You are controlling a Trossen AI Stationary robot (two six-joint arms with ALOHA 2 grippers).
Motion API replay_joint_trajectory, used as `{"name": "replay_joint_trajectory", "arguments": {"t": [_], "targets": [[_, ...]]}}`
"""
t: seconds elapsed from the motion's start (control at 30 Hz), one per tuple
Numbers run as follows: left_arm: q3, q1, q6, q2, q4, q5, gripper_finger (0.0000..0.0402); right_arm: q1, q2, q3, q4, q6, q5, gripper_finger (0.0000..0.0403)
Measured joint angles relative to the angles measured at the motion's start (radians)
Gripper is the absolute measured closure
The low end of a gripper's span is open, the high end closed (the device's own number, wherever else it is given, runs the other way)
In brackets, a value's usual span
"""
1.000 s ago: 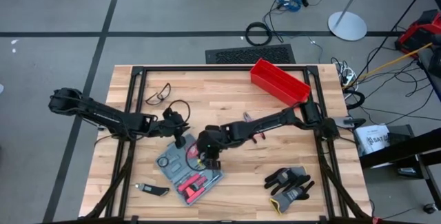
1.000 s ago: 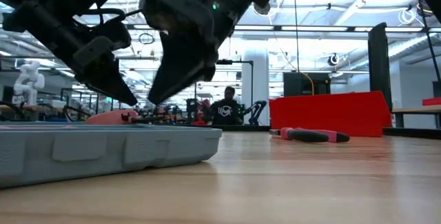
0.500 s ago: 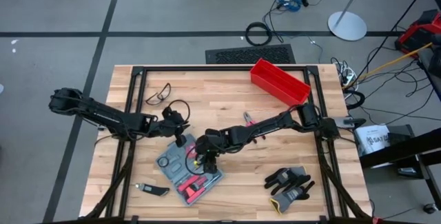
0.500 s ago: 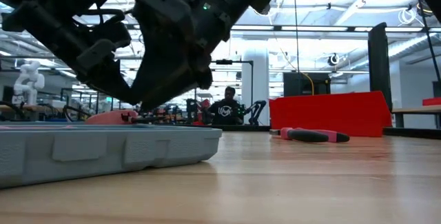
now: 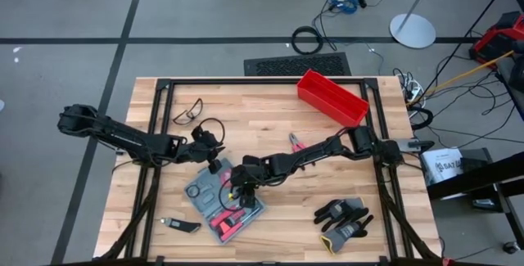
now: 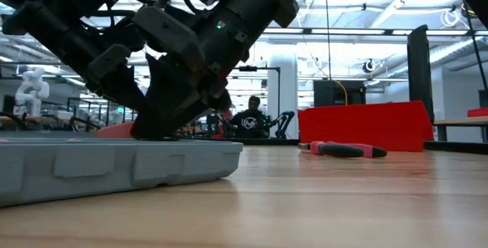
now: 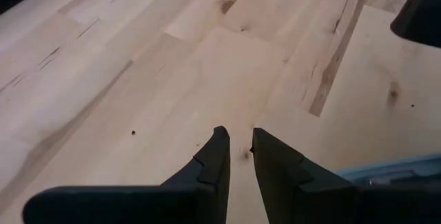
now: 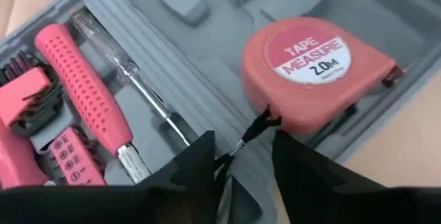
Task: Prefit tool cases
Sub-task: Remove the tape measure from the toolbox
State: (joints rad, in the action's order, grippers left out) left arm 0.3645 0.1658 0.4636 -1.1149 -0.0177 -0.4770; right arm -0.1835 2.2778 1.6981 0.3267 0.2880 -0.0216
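Right pincer (image 8: 242,145) part-open over tool case (image 8: 207,65), empty, fingertips by tape measure (image 8: 313,69) strap.

**Four cameras, one shared case**

The high view looks straight down on the whole table (image 5: 270,127). The low view looks level across the tabletop into the room. Both wrist views look forward and down, very close. High, low and right wrist views share the tool case (image 5: 214,194) (image 6: 114,168) (image 8: 207,58).

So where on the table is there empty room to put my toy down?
Bare wood lies between the glasses and the red bin, and in front between the tool case and the gloves. The middle is crowded: the left gripper and right gripper meet at the case.
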Motion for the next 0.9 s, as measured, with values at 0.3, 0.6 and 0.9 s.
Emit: {"name": "replay_joint_trajectory", "arguments": {"t": [0.3, 0.6, 0.9], "targets": [[0.0, 0.0, 0.002, 0.0, 0.001, -0.002, 0.0333, 0.008, -0.08, -0.005, 0.118, -0.093, -0.099, 0.0399], [-0.001, 0.0, 0.002, 0.0, 0.006, -0.03, 0.0333, 0.054, -0.193, -0.004, 0.32, -0.129, -0.316, 0.0402], [-0.001, 0.0, 0.002, 0.0, 0.008, -0.047, 0.0333, 0.19, -0.176, -0.004, 0.301, -0.196, -0.28, 0.0402]]}}
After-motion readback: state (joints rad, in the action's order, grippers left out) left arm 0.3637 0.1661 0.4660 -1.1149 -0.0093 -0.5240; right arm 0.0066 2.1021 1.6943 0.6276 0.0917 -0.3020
